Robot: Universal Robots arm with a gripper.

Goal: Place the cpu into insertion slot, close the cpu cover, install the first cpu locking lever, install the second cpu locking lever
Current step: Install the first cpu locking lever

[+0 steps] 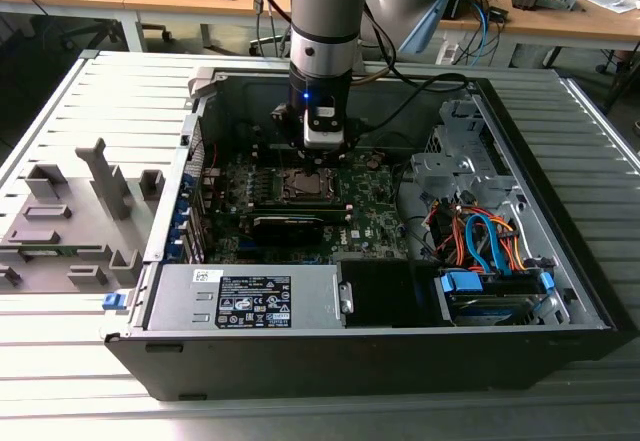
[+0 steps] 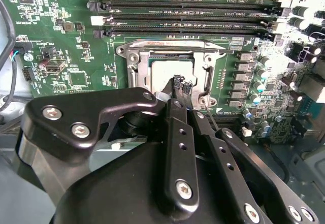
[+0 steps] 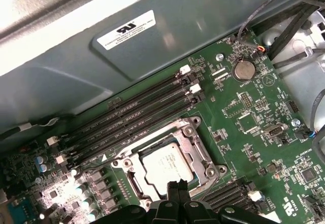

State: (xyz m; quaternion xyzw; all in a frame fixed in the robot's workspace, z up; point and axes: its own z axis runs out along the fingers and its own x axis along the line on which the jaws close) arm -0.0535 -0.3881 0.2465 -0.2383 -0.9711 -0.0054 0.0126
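Observation:
The cpu (image 3: 166, 164) lies flat in the insertion slot (image 3: 133, 182), silvery face up, on the green motherboard; in the second wrist view the cpu (image 2: 165, 71) sits just past my fingertips. The cpu cover (image 3: 200, 152) lies down as a dull metal frame around the chip, also visible as the cpu cover (image 2: 172, 49). My gripper (image 2: 180, 84) hangs just above the near edge of the socket, fingers together with nothing between them. From outside, the gripper (image 1: 325, 149) stands over the insertion slot (image 1: 305, 183) in the open computer case. I cannot make out how the locking levers stand.
Long black memory slots (image 2: 188, 18) run beside the socket. A black card (image 1: 288, 223) lies in front of it. A power supply (image 1: 250, 296) fills the case's front, and a drive cage with blue and orange cables (image 1: 485, 241) is at the exterior view's right. Grey fixtures (image 1: 70, 211) stand outside.

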